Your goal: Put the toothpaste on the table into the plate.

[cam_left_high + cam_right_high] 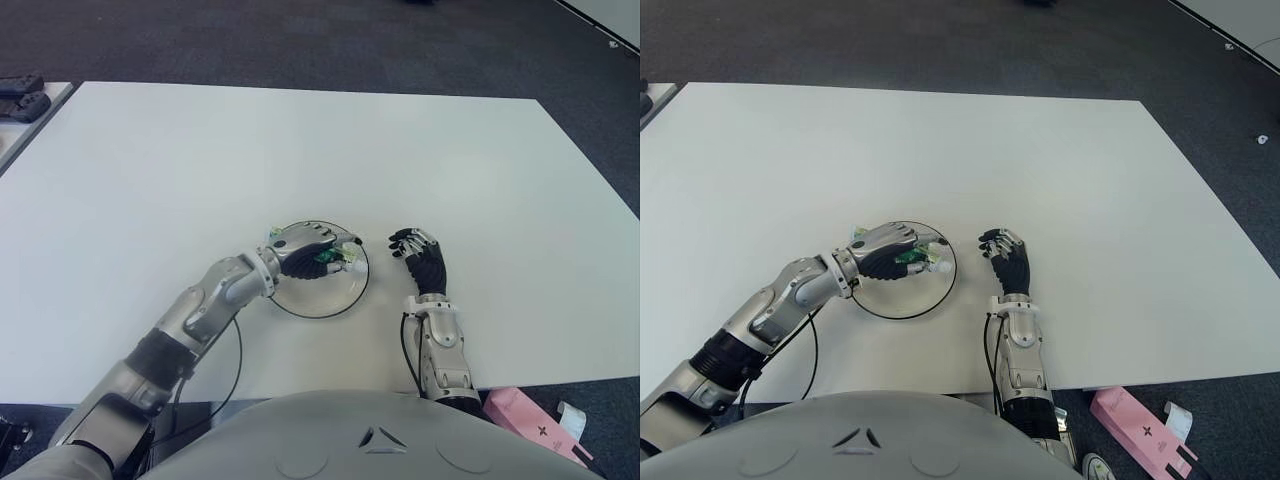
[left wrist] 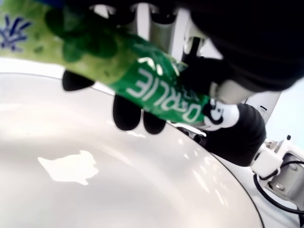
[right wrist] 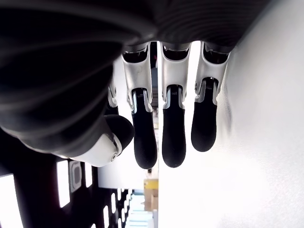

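Nearest the robot's body, the right hand (image 1: 420, 258) shows just right of the plate (image 1: 345, 298) over the white table (image 1: 300, 150), its fingers (image 3: 173, 128) loosely curled and holding nothing. The left hand (image 1: 305, 250) is over the plate with its fingers curled around the green toothpaste (image 2: 142, 80). Only the left wrist view shows the tube held clear above the plate's white bowl, lettering legible; the eye views show merely green between the fingers. Its long axis runs across the plate toward the right hand.
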Tool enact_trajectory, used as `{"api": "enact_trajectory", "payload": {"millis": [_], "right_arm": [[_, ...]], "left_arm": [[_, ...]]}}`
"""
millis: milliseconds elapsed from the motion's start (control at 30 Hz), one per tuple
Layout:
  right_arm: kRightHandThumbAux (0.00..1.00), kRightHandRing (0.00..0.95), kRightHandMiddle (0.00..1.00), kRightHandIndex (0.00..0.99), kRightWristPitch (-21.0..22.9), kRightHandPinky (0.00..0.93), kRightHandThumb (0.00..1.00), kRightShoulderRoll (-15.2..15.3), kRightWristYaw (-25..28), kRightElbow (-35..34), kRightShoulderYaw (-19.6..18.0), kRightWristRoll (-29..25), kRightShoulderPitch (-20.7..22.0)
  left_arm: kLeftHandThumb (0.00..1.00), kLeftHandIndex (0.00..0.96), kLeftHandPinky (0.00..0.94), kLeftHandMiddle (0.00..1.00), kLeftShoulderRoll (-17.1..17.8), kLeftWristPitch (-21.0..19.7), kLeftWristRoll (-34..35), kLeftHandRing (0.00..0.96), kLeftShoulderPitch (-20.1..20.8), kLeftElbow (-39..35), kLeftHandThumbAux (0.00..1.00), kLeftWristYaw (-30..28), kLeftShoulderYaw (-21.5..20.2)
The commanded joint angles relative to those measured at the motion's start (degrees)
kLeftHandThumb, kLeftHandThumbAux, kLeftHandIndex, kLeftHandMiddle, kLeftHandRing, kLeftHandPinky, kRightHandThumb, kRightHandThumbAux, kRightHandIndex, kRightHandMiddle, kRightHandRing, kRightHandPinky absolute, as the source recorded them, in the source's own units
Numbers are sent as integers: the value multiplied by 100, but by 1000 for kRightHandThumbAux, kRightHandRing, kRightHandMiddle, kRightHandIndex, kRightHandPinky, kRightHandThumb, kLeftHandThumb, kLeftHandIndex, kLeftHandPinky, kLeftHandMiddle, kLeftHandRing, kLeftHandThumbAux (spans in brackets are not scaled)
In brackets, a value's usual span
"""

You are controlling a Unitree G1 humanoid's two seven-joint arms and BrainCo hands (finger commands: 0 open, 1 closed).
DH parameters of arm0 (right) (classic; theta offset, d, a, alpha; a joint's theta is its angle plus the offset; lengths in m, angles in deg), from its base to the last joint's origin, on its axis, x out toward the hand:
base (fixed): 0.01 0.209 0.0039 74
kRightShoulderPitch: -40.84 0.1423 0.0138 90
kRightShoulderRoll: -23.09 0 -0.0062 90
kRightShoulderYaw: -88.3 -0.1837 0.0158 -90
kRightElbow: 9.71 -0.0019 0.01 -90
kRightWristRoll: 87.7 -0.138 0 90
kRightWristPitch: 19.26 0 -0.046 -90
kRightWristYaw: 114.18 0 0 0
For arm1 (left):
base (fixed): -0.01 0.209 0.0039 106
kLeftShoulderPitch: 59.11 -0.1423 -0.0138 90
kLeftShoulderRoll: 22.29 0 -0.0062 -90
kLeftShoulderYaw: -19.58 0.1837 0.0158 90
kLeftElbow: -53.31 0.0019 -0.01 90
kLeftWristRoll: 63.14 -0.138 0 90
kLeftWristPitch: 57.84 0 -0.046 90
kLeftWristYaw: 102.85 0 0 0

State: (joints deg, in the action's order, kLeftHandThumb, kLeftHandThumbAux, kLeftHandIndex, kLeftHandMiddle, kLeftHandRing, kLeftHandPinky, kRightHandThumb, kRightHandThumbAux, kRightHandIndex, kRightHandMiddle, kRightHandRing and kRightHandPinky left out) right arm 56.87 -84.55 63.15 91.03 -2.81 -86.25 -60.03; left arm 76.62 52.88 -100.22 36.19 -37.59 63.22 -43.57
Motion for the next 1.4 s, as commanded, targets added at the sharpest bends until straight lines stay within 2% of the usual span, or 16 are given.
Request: {"api": "enact_trajectory", "payload": {"millis": [33,167,267,367,700,1133,1400], "right_arm": [[732,491,492,428,258,500,709,-58,-2,224,-24,-83,-121],[732,491,492,428,278,496,709,-58,-6,226,-27,-83,-118],[732,486,491,428,311,486,709,-53,-21,219,-23,-69,-113],[732,478,487,429,353,479,709,-58,-41,185,-16,-55,-113],[732,467,476,428,354,470,709,-51,-52,185,-3,-52,-111],[732,490,492,429,231,501,709,-38,-13,262,0,-75,-95],[732,486,491,429,195,484,710,-54,18,284,-19,-123,-86]], "left_arm": [[159,23,361,144,103,79,43,277,-55,-24,400,36,-121],[102,4,252,38,127,83,58,153,-120,-127,423,2,-185],[71,1,165,12,132,52,94,69,-164,-190,440,-43,-219],[61,0,116,3,220,43,219,23,-229,-337,449,-180,-272],[71,0,67,0,273,70,332,0,-239,-453,451,-270,-349],[74,0,55,0,307,56,296,0,-257,-525,418,-273,-394],[90,0,63,0,349,50,336,0,-287,-603,408,-310,-434]]}}
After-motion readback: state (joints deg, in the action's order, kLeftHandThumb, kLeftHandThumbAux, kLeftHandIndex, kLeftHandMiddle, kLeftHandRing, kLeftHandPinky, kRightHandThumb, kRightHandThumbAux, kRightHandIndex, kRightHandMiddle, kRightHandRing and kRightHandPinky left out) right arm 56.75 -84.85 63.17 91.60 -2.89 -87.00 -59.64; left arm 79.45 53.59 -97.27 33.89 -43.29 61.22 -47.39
